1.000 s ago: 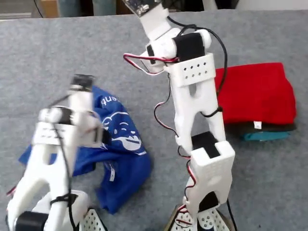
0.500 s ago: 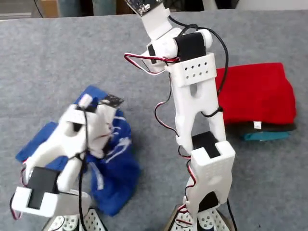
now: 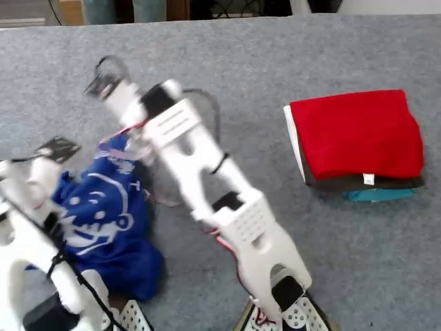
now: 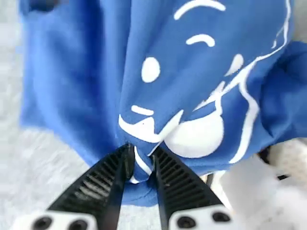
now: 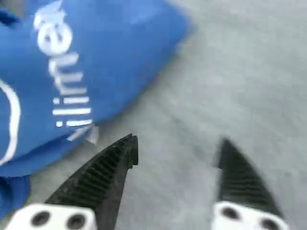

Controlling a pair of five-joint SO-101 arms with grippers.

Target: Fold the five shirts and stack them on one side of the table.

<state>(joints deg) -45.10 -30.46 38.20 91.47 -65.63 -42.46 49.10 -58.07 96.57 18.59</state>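
**High view.** Risk, as judged: the right arm (image 3: 207, 179) reached slantwise across the table (image 3: 275, 48) toward the blue shirt (image 3: 103, 221), where the left arm also stood. With the 2 arms so close, a pull by one could drag the bunch away from the other. The blue shirt lay crumpled at the near left of the table, unfolded, with its print facing up. Well apart on the right stood the stack: the red shirt (image 3: 358, 134) on top, a dark shirt (image 3: 341, 183) under it, and a teal shirt (image 3: 379, 195) lowest.

**Left wrist view.** The left gripper (image 4: 141, 165) had its fingers closed on a narrow pinch of the blue shirt (image 4: 192, 72). Risk: so small a bite could slip under a lift. The cloth was soft, with creases fanning out from the pinch across a white cartoon face.

**Right wrist view.** The right gripper (image 5: 178, 141) had its fingers spread wide and empty, over bare table just beside the edge of the blue shirt (image 5: 72, 72). Risk: closing there would likely catch nothing. That edge was rounded and carried white lettering.
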